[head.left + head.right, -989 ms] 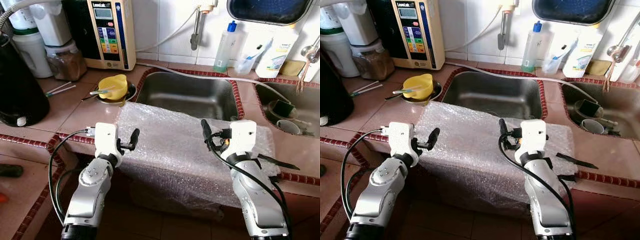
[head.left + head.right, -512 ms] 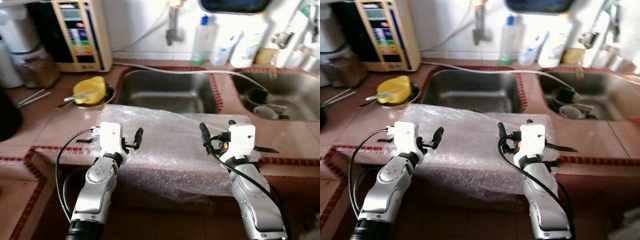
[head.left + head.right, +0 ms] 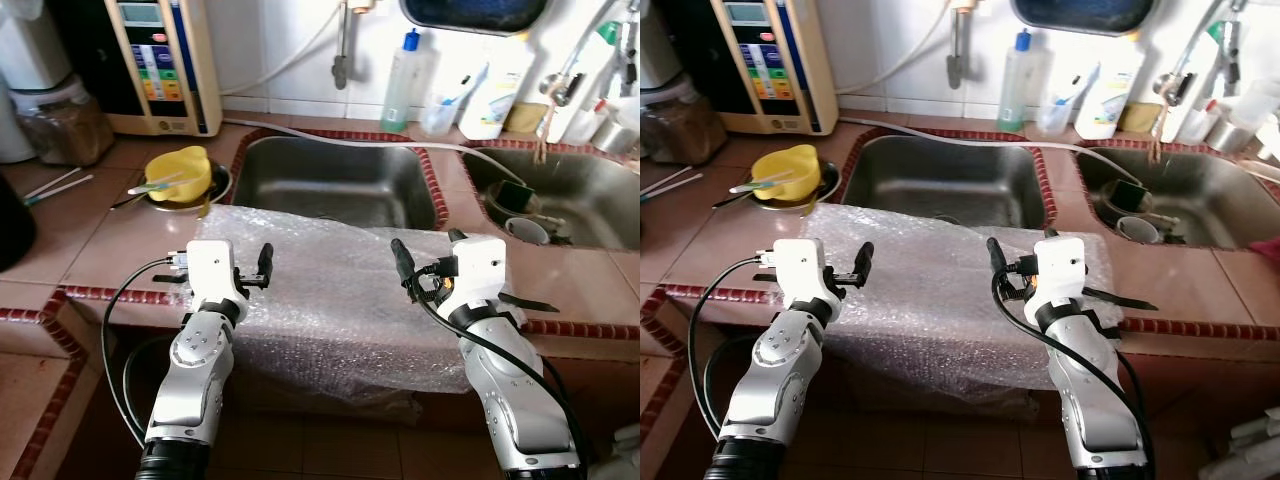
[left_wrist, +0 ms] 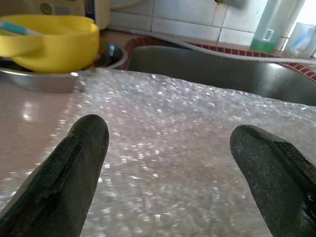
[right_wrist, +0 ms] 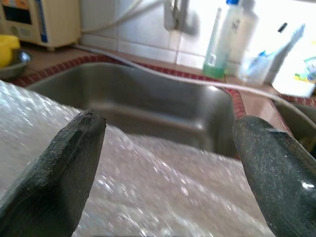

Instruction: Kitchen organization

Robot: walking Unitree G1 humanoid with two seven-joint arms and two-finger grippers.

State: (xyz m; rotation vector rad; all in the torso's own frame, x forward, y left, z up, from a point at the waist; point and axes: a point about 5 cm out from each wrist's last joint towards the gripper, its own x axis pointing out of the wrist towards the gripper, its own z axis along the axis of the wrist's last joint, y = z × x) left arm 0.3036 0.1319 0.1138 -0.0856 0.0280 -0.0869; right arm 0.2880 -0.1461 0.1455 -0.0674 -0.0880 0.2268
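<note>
Left eye view has both silver arms reaching up from below toward a sheet of bubble wrap (image 3: 330, 290) that is draped over the front edge of the tiled counter (image 3: 90, 250) and hangs down its face. The left gripper (image 3: 262, 268) hovers at the sheet's left edge, and the left wrist view shows its two black fingers (image 4: 74, 173) spread wide apart just above the bubbled plastic, holding nothing. The right gripper (image 3: 420, 262) is over the right part of the sheet; in the right wrist view its fingers (image 5: 59, 173) are likewise spread, released, with the wrap below them and the basin beyond.

Just behind the sheet lies the left sink (image 3: 340, 185), a steel basin with a red-tiled rim. To the left of it on the counter stands a yellow cup (image 3: 180, 175) in a metal dish, with a utensil resting across it. To the right, the second sink (image 3: 560, 195) holds a few cups and dishes. A white hose (image 3: 360, 142) runs along the back rim.

Against the tiled wall stand a beige water-filter unit (image 3: 160, 60) with a coloured panel, a clear bottle with a blue cap (image 3: 398, 75), and a white detergent bottle (image 3: 495, 85).
</note>
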